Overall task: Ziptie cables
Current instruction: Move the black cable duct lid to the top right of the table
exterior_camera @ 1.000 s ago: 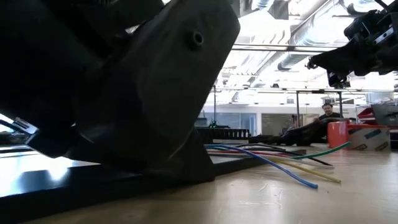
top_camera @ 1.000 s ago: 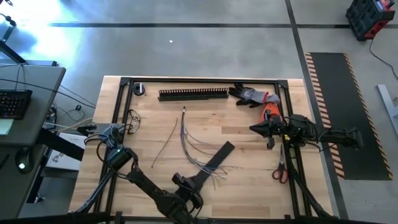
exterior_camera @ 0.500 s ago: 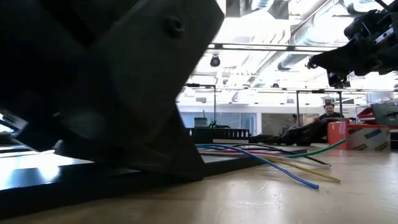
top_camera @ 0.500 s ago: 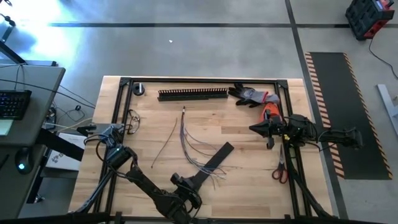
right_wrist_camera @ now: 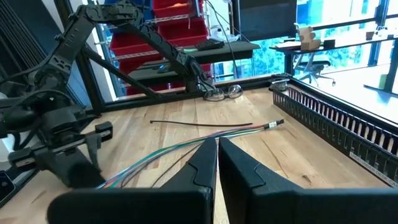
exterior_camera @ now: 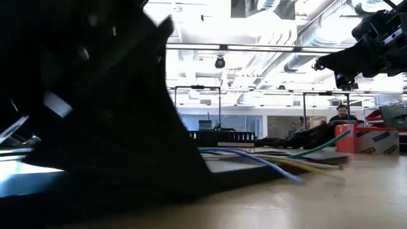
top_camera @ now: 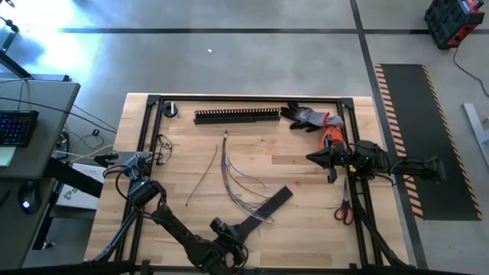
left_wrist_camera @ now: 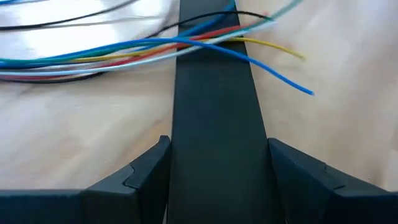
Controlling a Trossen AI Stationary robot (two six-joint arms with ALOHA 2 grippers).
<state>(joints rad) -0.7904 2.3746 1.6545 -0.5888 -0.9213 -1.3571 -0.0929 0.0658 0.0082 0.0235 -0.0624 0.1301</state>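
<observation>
**Cover strip gripped, cables not yet tied**

The flat black cover strip [left_wrist_camera: 214, 124] is clamped between the fingers [left_wrist_camera: 140, 177] of the left gripper [top_camera: 229, 243] at the table's near edge. The cables [top_camera: 237, 179] lie fanned mid-table, their loose ends draped over the strip's far end. Clearing the strip appears to be the step in hand; next, the wires must be gathered. The right gripper [top_camera: 315, 158] is held closed and empty at the right edge. One strip, one slotted duct [top_camera: 237, 116] and one bundle of roughly seven wires are counted.
</observation>
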